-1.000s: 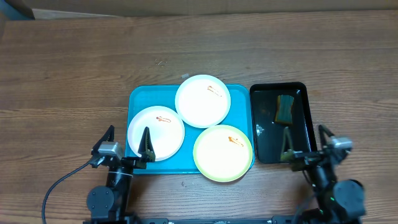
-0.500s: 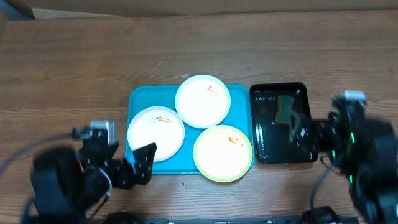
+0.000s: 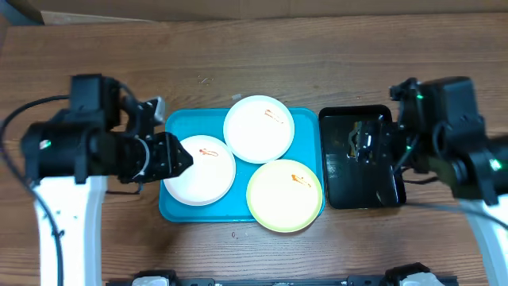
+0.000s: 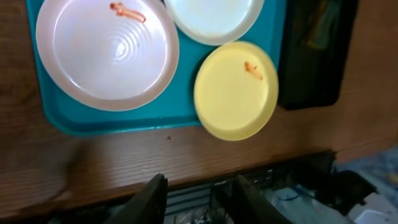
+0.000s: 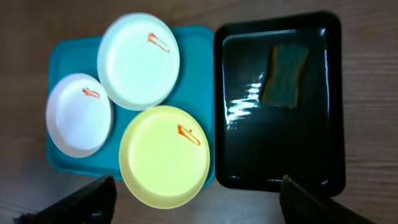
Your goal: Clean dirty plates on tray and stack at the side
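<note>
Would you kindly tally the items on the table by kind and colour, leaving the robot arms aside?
White plates: 2
Yellow-green plate: 1
Turquoise tray: 1
Black tray: 1
Sponge: 1
Total: 6

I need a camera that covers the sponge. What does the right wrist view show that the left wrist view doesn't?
Only right wrist: the whole black tray and sponge, plus the middle white plate uncut. Only left wrist: the table front edge and dark hardware below it. Both: the turquoise tray, the yellow-green plate and the left white plate, both plates smeared orange-red.
</note>
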Tool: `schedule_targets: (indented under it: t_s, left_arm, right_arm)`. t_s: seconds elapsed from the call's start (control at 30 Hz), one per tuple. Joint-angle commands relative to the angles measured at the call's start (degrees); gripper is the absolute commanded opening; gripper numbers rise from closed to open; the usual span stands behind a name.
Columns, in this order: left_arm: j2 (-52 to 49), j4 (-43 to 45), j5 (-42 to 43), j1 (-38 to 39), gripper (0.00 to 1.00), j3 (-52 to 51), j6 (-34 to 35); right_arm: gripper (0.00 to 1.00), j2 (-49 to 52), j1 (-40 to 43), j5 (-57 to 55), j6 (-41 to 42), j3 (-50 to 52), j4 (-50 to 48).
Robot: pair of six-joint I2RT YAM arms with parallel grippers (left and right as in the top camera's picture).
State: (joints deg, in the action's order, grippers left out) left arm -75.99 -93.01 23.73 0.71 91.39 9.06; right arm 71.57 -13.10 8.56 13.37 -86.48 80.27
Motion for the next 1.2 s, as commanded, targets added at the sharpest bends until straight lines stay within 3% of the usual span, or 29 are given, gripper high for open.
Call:
schedule_targets:
  t_s: [0.0,0.1,0.33,0.53,0.7,0.9,1.17]
  left_arm:
    - [0.02,2.99,-6.62,5.14,0.40,-7.43,7.10]
    - [0.00,7.28,-6.54,10.16,0.46,-15.26,12.85]
    - [-0.09,20.63,-5.70,22.34,0.50,-30.77,20.85]
    - [-0.09,33.59,-7.19,32.57,0.56,-38.07,28.13]
    - [-0.20,38.25,-12.61,38.23,0.55,-42.88,37.59]
    - [-1.16,42.66,-16.28,39.91,0.44,-44.33,39.91]
    - [-6.91,44.81,-15.89,39.93,0.45,-44.33,41.75]
  right_arm:
    - [0.80,4.90,0.22,0.50,-0.22,-1.18,0.46]
    - [0.77,9.44,0.22,0.42,-0.22,-0.90,0.74]
    - [0.77,19.19,0.22,-3.19,0.46,-0.90,1.07]
    - [0.78,24.76,0.22,-8.52,3.63,-0.46,0.35]
    - [0.78,26.53,0.22,-8.52,3.58,2.32,-2.67]
    - [0.78,26.60,0.24,-10.29,2.99,5.20,-10.88]
    - [0.77,26.62,0.52,-12.20,4.61,6.99,-15.67]
